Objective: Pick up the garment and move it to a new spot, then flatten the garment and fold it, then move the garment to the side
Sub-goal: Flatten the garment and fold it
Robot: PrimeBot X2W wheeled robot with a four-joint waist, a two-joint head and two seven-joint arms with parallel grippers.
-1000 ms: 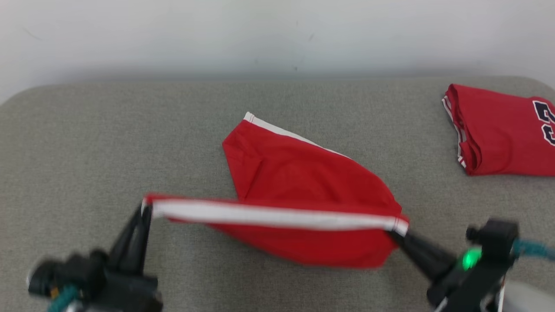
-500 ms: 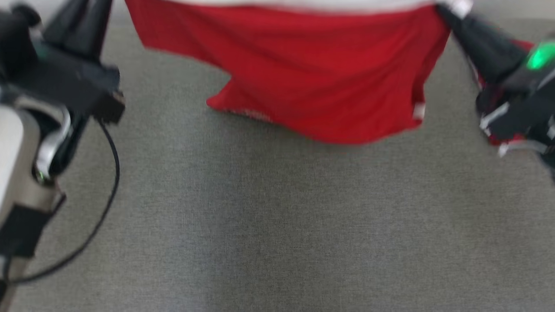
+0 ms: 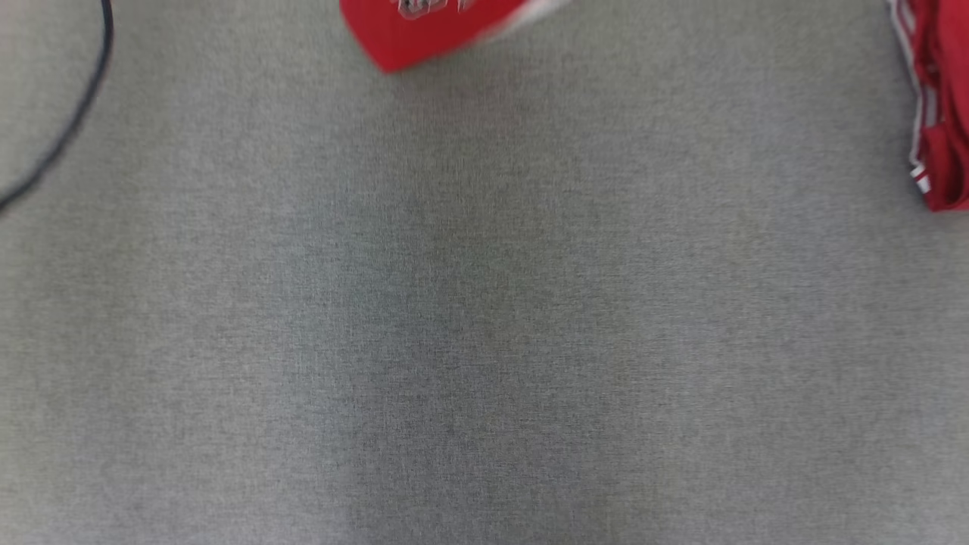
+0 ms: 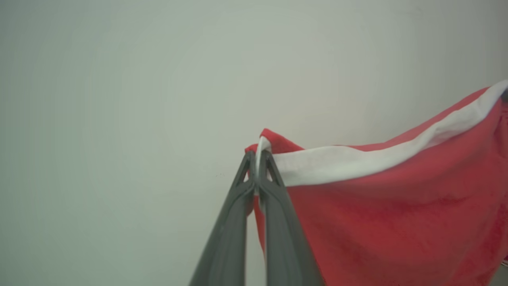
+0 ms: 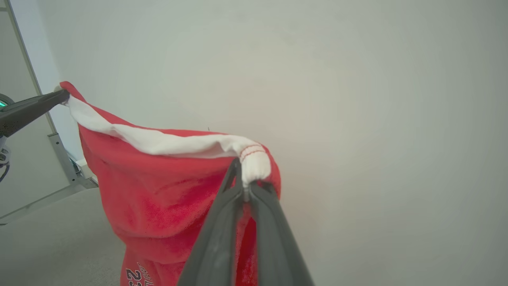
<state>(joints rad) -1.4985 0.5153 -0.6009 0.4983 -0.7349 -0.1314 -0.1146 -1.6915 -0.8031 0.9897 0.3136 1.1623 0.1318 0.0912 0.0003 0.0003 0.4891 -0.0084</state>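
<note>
From my console this looks like a robot test lab, not a home. I see a wide work surface covered in grey woven fabric with a bare off-white wall behind it. A pale metal frame post stands beyond it. A thin black cable crosses its left side, and a folded red jersey with white trim lies at its right edge.

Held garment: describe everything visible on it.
Red garment, soft fleecy-looking cloth, white band along its top edge, dark print near the bottom. It hangs stretched between the left gripper and right gripper, each shut on one end of the band. Whether its lower end touches the grey surface is unclear.
</note>
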